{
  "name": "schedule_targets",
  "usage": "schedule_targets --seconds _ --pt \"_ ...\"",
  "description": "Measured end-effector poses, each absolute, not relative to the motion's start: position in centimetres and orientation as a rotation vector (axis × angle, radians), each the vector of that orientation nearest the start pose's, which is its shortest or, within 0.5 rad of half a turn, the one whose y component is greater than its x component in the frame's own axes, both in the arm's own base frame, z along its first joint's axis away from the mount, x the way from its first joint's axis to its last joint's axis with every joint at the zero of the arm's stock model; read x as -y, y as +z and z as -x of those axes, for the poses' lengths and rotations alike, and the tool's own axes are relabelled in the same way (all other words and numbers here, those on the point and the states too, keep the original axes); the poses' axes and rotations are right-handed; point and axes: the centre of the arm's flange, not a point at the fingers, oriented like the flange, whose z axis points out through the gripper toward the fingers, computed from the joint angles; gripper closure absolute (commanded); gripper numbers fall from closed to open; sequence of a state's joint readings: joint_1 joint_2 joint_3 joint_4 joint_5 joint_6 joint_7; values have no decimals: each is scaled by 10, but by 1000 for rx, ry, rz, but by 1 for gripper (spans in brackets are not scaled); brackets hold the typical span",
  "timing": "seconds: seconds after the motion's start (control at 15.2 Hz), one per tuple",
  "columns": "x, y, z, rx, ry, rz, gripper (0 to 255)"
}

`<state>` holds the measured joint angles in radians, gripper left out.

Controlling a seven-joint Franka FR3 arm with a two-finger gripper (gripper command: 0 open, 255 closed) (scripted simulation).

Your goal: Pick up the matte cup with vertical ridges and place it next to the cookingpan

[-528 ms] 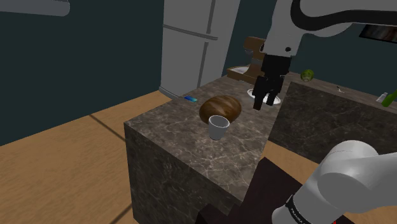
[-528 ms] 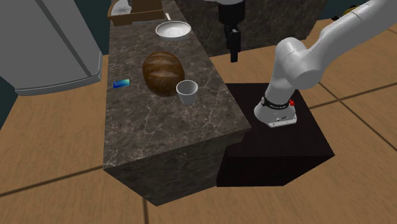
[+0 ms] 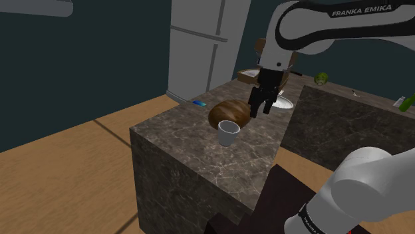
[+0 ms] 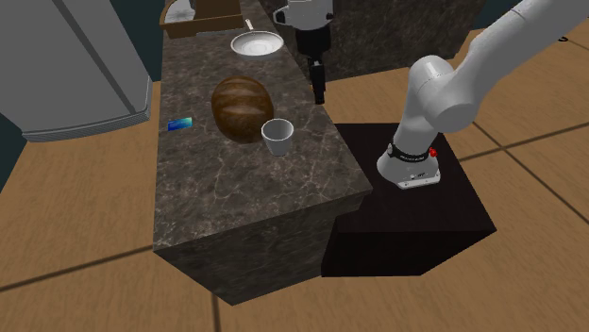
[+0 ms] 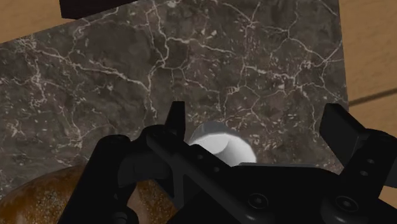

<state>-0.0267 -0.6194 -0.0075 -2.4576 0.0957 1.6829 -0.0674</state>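
White cup is sitting on the dark marbled counter, just beside a brown rounded object; the black pincer is hovering nearby above it, fingers spread apart, gripping nothing.

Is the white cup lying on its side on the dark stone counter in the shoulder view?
No, the cup stands upright on the counter, with its open mouth facing up.
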Motion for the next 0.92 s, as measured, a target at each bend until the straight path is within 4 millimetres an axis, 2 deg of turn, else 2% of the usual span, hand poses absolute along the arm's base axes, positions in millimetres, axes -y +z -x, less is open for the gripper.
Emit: schedule_targets --seconds 0.4,0.73,0.92 --pt "35 450 -402 17 218 3000 0" --pt "54 407 -448 9 211 2976 0" --pt "58 388 -458 7 210 2972 0"
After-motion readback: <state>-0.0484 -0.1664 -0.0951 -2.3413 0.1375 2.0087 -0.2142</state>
